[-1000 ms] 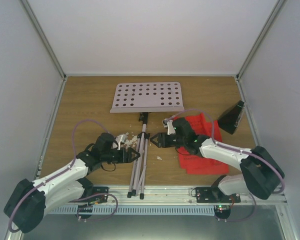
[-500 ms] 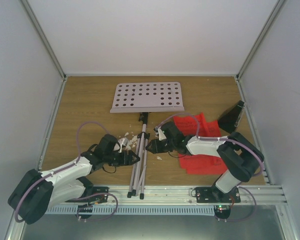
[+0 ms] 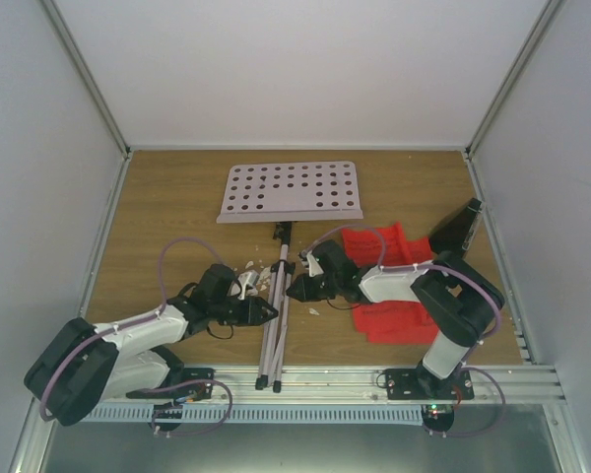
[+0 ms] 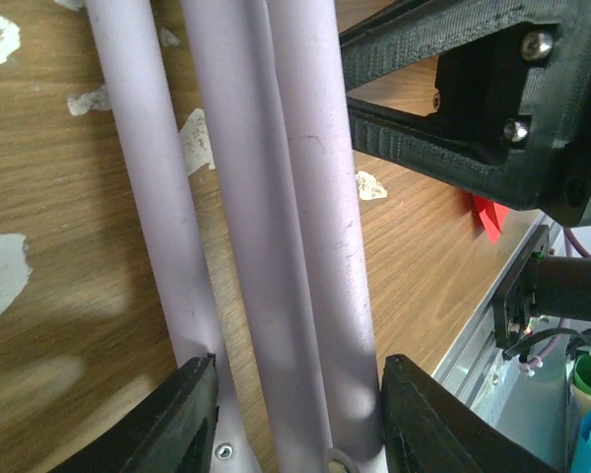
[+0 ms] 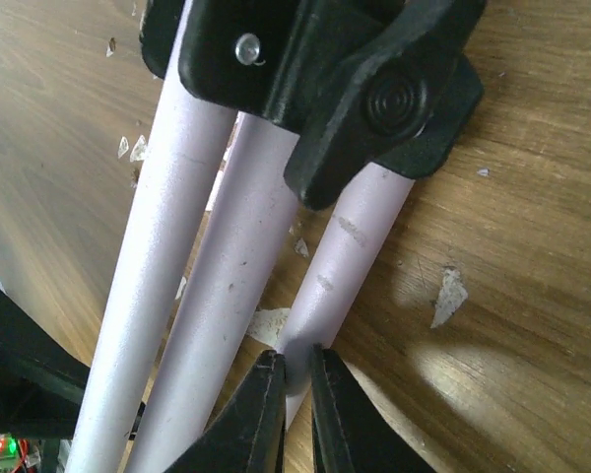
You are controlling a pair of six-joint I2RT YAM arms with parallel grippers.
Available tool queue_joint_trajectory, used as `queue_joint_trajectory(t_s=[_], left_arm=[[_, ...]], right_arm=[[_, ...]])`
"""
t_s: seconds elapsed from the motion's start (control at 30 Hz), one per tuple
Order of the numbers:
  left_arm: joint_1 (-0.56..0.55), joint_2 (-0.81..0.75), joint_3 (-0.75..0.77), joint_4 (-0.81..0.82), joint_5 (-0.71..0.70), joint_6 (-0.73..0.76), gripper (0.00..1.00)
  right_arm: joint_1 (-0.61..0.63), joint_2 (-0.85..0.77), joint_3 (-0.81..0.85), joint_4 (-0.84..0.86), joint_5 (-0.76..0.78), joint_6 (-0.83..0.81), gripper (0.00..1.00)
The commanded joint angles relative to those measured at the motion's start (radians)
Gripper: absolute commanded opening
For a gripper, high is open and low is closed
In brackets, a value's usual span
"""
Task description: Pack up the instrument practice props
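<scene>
The white music stand lies flat on the wooden table, with its hole-dotted tray at the back and its folded legs running toward me. My left gripper is open. It straddles two of the three legs from the left, fingertips beside the outer tubes. My right gripper is shut, its tips pressed against the rightmost leg just below the black leg joint. The red music sheets lie under my right arm. The black metronome stands at the far right.
Small white crumbs lie around the legs and also show in the left wrist view. Grey walls enclose the table on three sides. A metal rail runs along the near edge.
My right gripper has moved slightly left and down to the stand's legs. My left gripper has come down a little at the legs. The stand, sheets and metronome have not moved.
</scene>
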Motion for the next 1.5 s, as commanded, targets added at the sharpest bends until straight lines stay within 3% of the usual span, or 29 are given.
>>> queue_joint_trajectory(t_s=[0.0, 0.47, 1.1, 1.2, 1.3, 1.47], left_arm=[[-0.006, 0.041, -0.021, 0.049, -0.030, 0.023, 0.43], [-0.056, 0.225, 0.045, 0.223, -0.013, -0.009, 0.30], [-0.070, 0.439, 0.276, 0.284, -0.125, 0.006, 0.25], [-0.070, 0.442, 0.294, 0.270, -0.127, 0.016, 0.28], [-0.070, 0.407, 0.301, 0.226, -0.155, 0.030, 0.39], [-0.067, 0.284, 0.305, 0.128, -0.217, 0.063, 0.58]], right_arm=[[0.010, 0.016, 0.034, 0.042, 0.024, 0.019, 0.09], [-0.044, 0.065, 0.091, 0.056, 0.062, -0.003, 0.03], [-0.172, 0.116, 0.197, 0.030, 0.060, -0.125, 0.03], [-0.180, 0.099, 0.201, 0.009, 0.074, -0.141, 0.05], [-0.190, 0.059, 0.190, -0.021, 0.093, -0.158, 0.08], [-0.205, -0.049, 0.151, -0.105, 0.162, -0.217, 0.26]])
